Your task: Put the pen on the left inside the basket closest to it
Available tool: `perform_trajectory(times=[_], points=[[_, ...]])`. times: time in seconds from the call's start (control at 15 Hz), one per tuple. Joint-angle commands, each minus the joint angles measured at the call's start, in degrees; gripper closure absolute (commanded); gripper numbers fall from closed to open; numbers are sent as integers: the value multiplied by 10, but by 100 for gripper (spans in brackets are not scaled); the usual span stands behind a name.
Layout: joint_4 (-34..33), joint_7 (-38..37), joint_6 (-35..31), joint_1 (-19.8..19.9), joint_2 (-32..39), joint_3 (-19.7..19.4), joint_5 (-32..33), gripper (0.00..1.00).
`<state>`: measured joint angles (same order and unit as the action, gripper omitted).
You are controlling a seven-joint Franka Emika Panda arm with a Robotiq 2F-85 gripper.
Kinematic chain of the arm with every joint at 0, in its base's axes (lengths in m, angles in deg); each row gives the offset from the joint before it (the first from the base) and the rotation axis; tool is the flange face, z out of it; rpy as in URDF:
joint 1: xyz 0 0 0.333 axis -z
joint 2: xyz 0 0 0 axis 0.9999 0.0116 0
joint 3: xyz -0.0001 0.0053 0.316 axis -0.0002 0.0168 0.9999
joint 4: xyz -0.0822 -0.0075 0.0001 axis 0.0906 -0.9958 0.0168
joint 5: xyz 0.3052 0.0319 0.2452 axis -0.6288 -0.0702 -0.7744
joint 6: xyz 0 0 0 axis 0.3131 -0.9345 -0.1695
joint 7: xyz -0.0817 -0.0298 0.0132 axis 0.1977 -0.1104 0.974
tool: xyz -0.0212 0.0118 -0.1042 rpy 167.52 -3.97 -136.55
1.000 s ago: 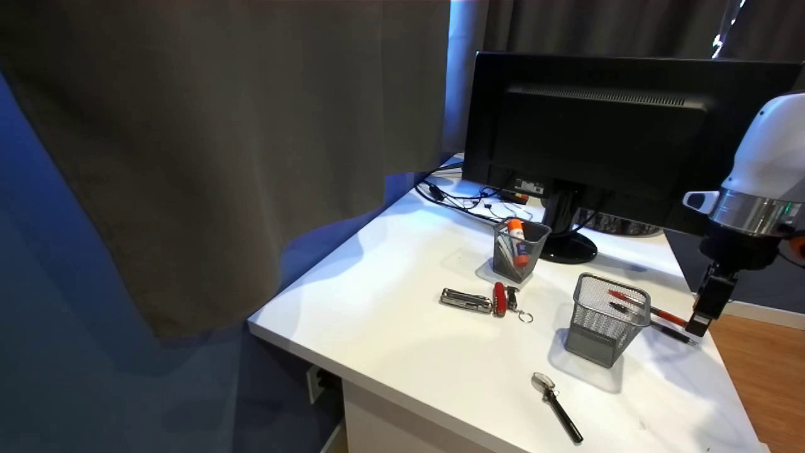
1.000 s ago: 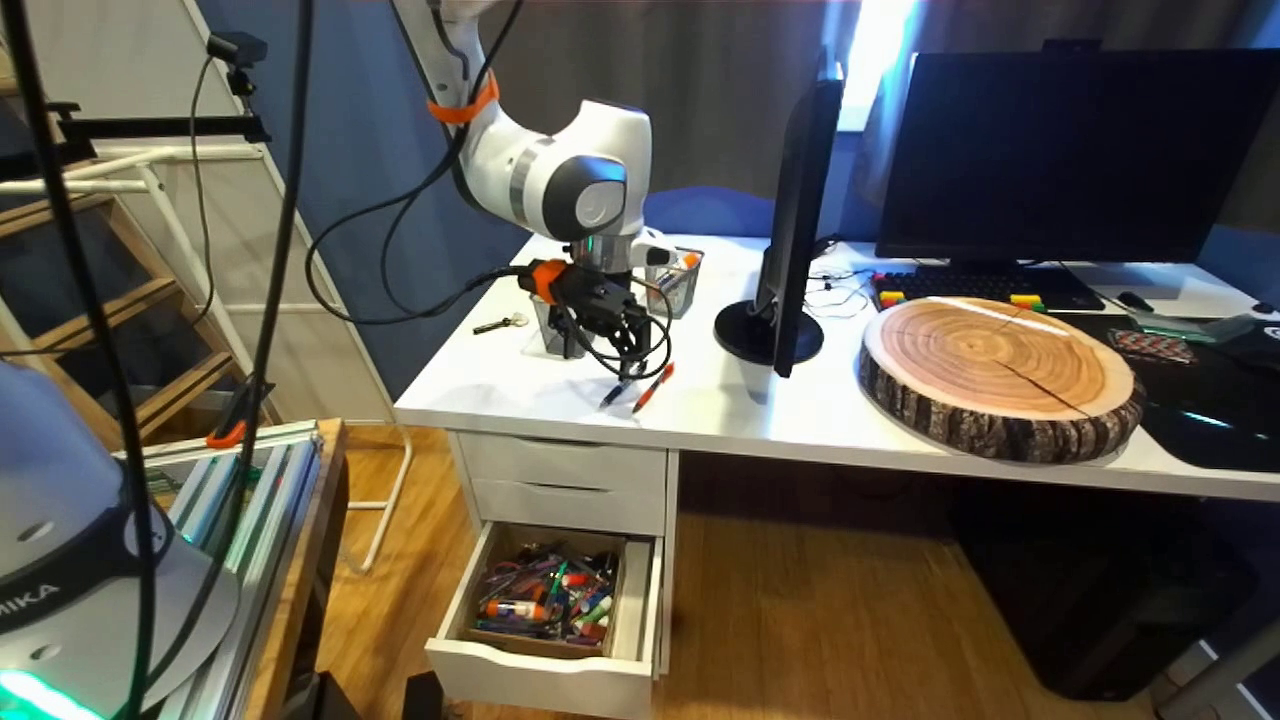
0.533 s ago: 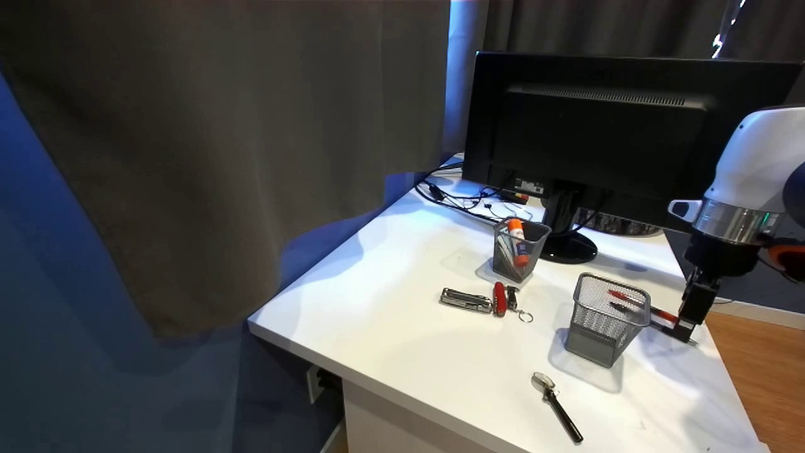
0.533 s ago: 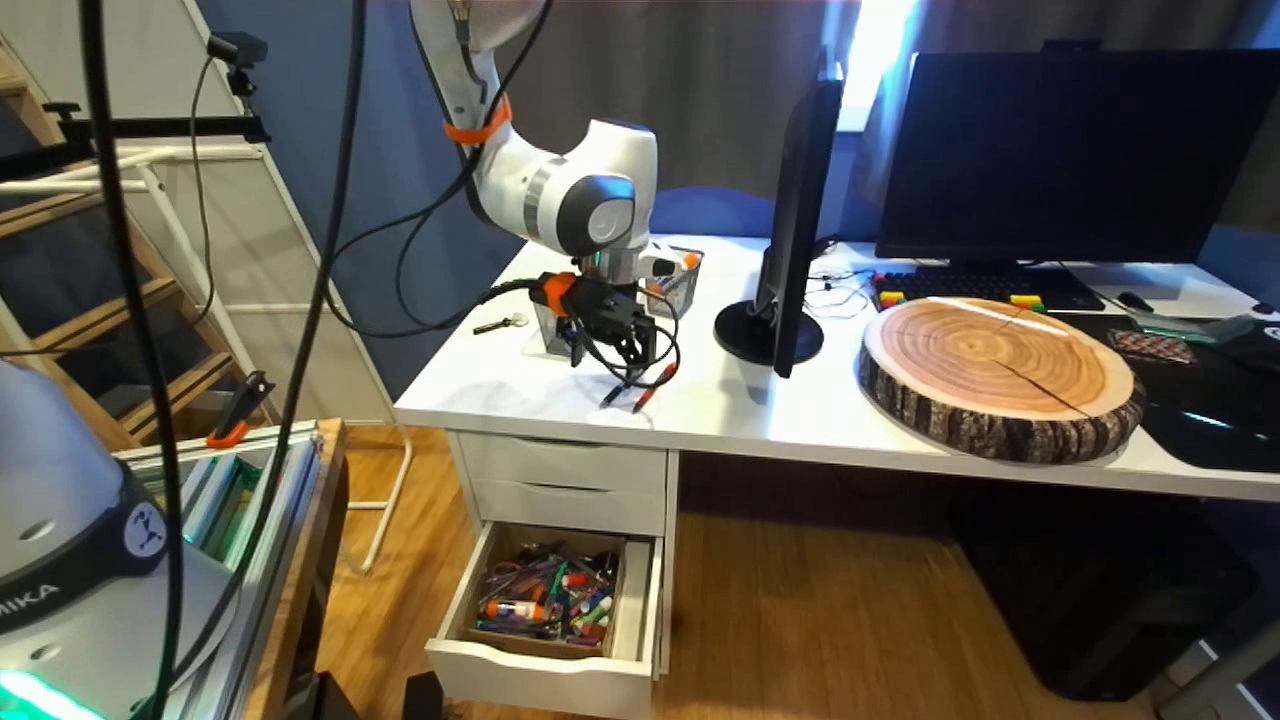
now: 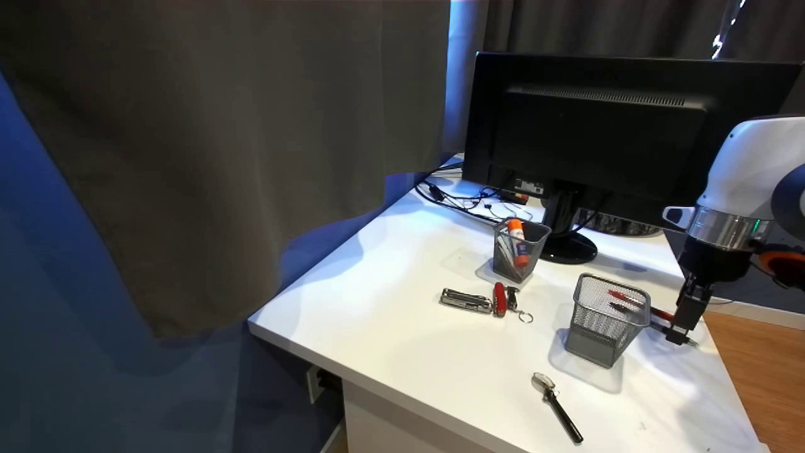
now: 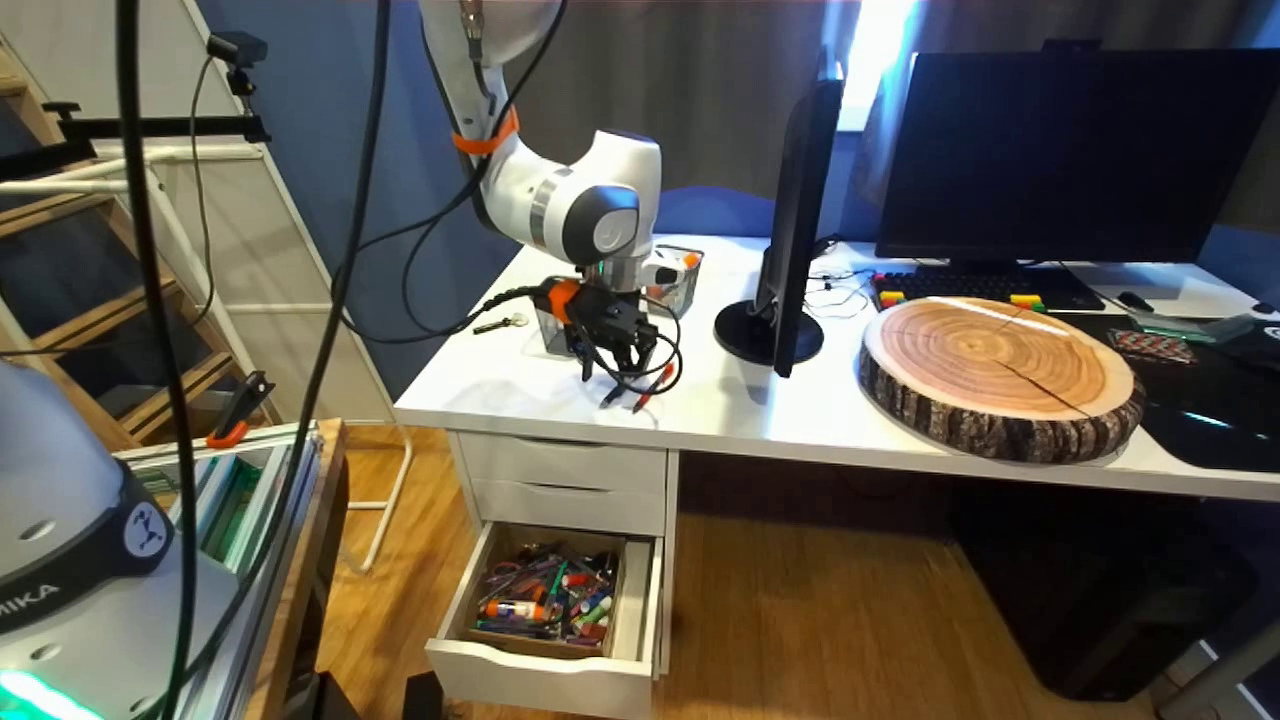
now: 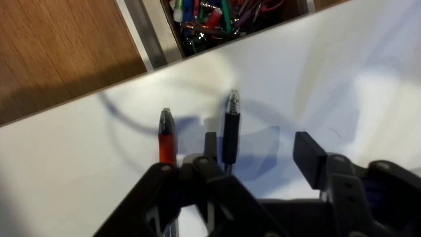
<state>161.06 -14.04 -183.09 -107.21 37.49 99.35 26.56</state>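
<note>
The red pen (image 7: 167, 148) lies on the white desk. It shows in both exterior views, beside the basket (image 5: 663, 314) and near the desk's front edge (image 6: 645, 401). A black pen (image 7: 231, 135) lies alongside it. The square grey mesh basket (image 5: 591, 340) stands upright close to the pens; in an exterior view the arm partly hides it (image 6: 552, 335). My gripper (image 7: 256, 144) is open and low over the desk. The black pen lies between its fingers, nearer the left finger. The red pen is outside the fingers, left of them, partly hidden by the left finger.
Another mesh basket (image 5: 510, 267) holds a glue stick. A multitool (image 5: 466, 301), a red pocket knife (image 5: 500, 299) and a magnifying glass (image 5: 557, 408) lie on the desk. A monitor (image 5: 604, 138) stands behind. An open drawer (image 6: 545, 680) is below the desk edge.
My gripper has come down toward the desk and shifted a little toward the basket, over the pens. The pens and baskets have not moved.
</note>
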Motion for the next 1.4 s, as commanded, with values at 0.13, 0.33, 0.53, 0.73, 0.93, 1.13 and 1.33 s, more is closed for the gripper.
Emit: perform_trajectory(times=[0.13,0.33,0.53,0.73,0.93,1.13,1.33], points=[[-15,-3,-10,-9,17,-11,15,30],[-18,-4,-11,-10,19,-13,16,14],[-20,-1,-10,-9,21,-13,17,38],[-20,2,-10,-7,22,-11,17,54],[-20,4,-11,-6,23,-10,18,75],[-21,7,-10,-4,25,-9,18,94],[-22,10,-11,-3,28,-8,18,95]])
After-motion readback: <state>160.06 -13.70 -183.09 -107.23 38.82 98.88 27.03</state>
